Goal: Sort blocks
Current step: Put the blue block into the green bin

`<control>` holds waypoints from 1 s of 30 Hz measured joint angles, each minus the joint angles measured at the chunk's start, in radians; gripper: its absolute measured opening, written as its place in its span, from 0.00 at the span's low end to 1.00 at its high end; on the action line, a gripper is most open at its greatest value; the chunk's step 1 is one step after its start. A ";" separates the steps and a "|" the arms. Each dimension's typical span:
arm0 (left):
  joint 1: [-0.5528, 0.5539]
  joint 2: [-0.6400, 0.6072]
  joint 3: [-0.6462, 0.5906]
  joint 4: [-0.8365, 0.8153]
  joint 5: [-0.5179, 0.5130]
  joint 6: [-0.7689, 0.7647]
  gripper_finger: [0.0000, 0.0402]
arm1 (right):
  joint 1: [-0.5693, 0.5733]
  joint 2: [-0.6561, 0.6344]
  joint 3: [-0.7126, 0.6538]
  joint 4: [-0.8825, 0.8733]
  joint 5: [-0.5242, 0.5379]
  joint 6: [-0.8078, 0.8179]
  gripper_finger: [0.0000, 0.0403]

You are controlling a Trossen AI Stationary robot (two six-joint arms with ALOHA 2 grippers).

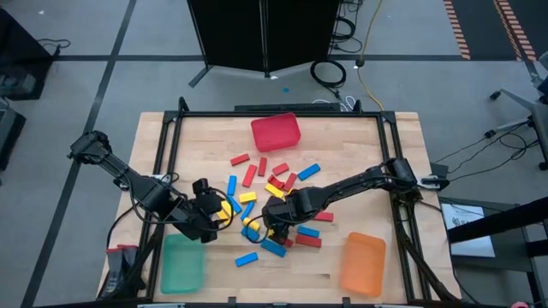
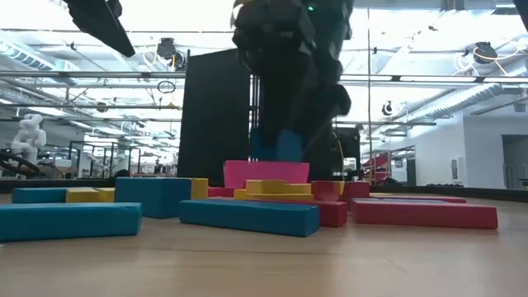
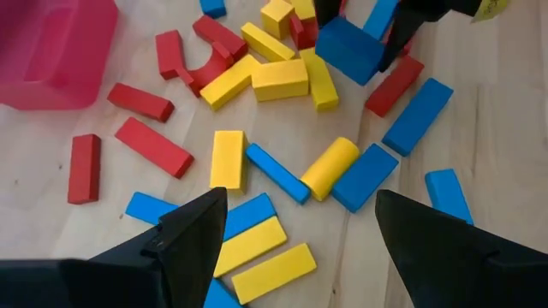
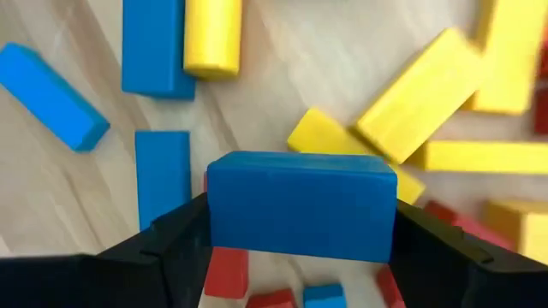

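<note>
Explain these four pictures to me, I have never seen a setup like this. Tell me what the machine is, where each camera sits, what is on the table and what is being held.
Two dark robot arms work at a wooden table. One camera looks down from above, one sits at table height, one rides on each wrist. Red, yellow and blue blocks lie scattered between a red bin, green bin and orange bin. The right gripper holds a blue block above the pile. The left gripper is open and empty over the blocks.

blocks (image 1: 272,190) mid-table | bins (image 1: 276,131) apparently around them | right tool (image 1: 267,218) over blocks
</note>
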 joint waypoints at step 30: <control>0.163 -0.368 -0.001 0.527 0.140 -0.519 0.76 | 0.042 -0.010 0.611 -0.254 0.445 -0.554 0.69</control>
